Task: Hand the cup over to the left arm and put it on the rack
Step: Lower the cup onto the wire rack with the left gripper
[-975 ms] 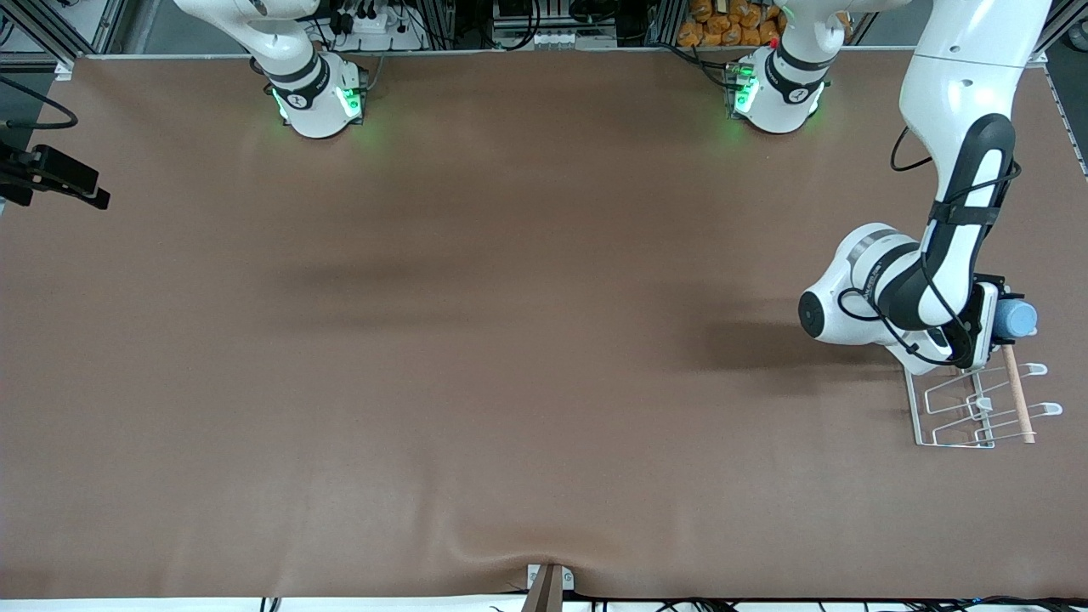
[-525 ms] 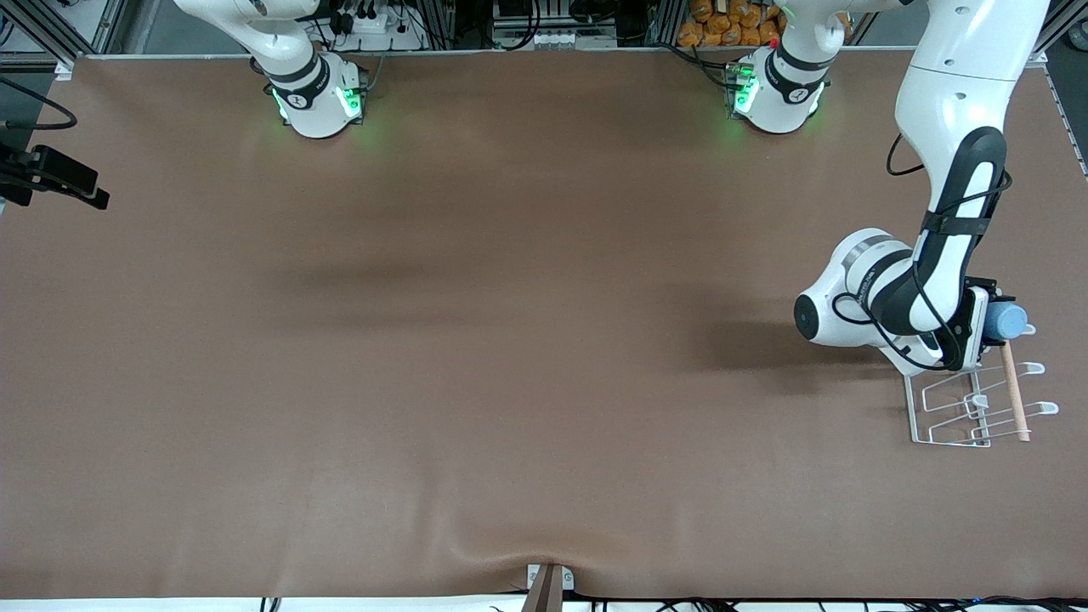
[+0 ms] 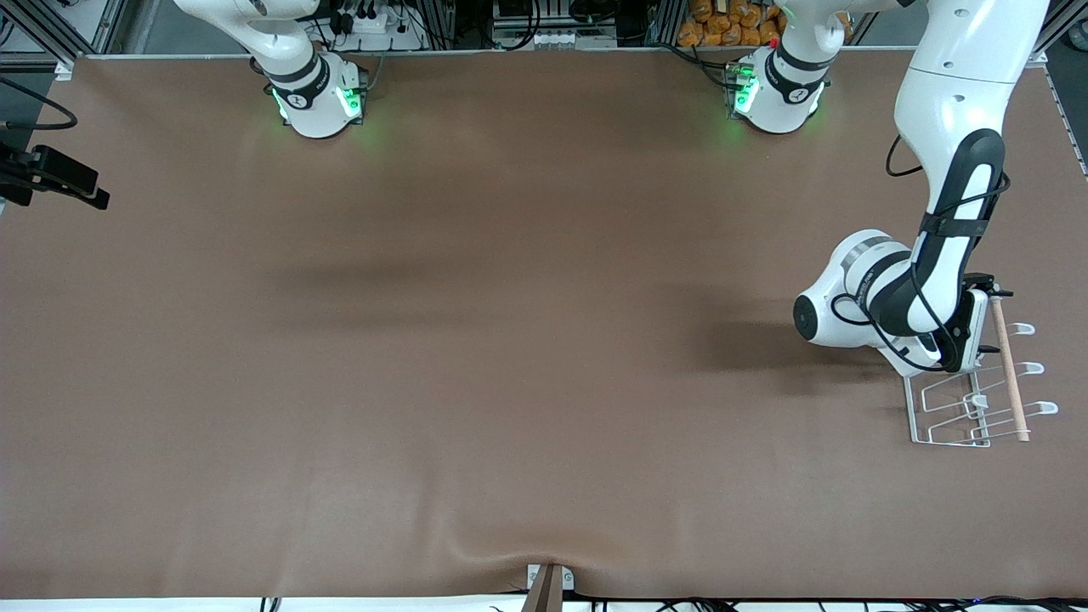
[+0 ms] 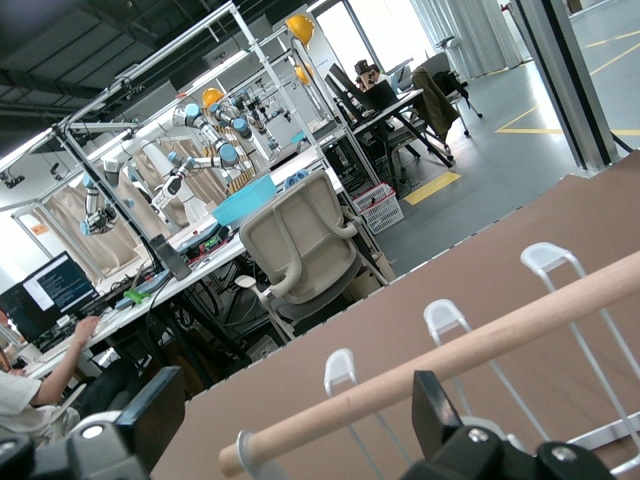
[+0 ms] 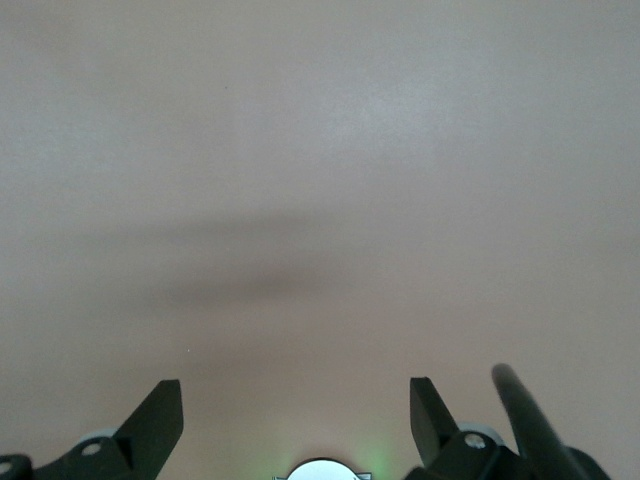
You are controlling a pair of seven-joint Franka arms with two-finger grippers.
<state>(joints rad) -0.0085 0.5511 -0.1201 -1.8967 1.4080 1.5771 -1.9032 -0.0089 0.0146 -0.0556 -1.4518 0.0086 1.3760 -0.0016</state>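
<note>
My left gripper (image 4: 290, 425) at the white wire rack (image 3: 977, 399), fingers spread wide and empty, wooden rod (image 4: 430, 365) between them — cup not visible in any view — my right gripper (image 5: 295, 420) waiting, fingers apart, over the bare brown surface (image 3: 467, 340).

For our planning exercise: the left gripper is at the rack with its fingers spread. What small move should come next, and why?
Probably raise the left gripper straight up off the rack. Its fingers stand open with nothing between them, close to the wooden rod, and no cup shows in any view; lifting should uncover it. The right gripper waits open over the table.
</note>
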